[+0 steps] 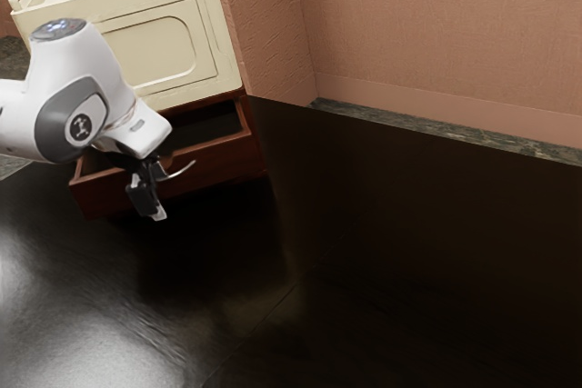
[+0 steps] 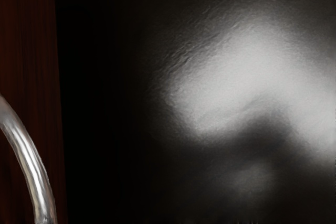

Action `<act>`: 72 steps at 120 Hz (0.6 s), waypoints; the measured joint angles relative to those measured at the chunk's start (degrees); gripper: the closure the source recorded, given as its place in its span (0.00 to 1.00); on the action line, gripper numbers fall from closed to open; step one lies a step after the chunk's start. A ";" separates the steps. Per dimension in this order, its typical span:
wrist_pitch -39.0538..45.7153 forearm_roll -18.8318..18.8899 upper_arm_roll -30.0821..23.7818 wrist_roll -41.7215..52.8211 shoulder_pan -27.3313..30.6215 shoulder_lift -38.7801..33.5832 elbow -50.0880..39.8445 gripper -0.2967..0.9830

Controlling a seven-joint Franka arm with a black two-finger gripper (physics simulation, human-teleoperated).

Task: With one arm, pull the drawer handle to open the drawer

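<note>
Silvery, the curved handle [image 1: 185, 171] juts from the open red-brown drawer [image 1: 214, 157], below a cream case [image 1: 150, 52]. The hand [image 1: 153, 206] is beside the handle; its opening and hold I cannot tell. Around spreads a dark, glossy counter [image 1: 409, 243].

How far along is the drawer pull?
Done: the drawer stands open, its interior visible behind the front panel. In hand: the gripper is at the curved handle; can't tell whether it has hold of it. Left: perhaps a bit more pull, if full travel is wanted, then backing off; these views don't show the drawer's limit.
</note>
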 joint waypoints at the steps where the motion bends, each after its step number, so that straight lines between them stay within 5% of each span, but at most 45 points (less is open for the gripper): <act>1: 0.02 0.04 -0.09 -0.06 0.05 -0.06 -0.04 0.24; 72: 2.37 0.83 -1.83 -3.53 -0.03 -5.09 -6.45 0.24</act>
